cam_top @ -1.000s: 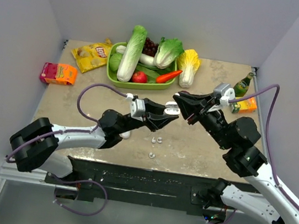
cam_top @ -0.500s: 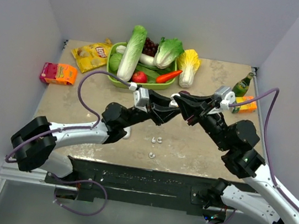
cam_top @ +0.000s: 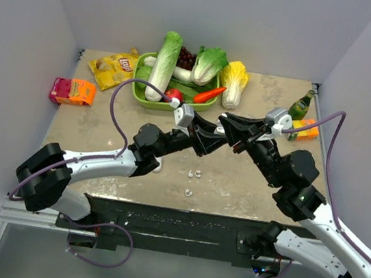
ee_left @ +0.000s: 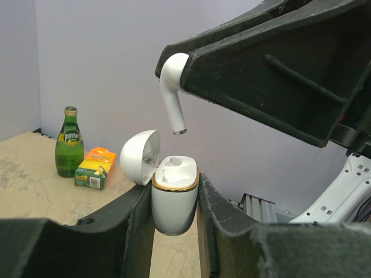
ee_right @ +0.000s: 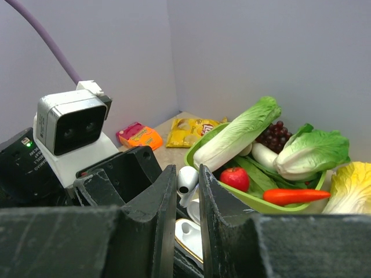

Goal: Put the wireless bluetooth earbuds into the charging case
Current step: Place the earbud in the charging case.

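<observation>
Arms raised, facing each other, left pincer (ee_left: 174,194) clamped, right pincer (ee_right: 186,174) clamped above it.

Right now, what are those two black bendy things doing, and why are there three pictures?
Those are two robot arms bolted to a table. One picture looks down from above. The other two come from little cameras on each arm's wrist. The left gripper pinches a small white charging case with its lid open. The right gripper holds a white earbud just above the case, stem pointing down. Farther back on the table sit a green basket of vegetables, a yellow chips bag and a green bottle.
</observation>
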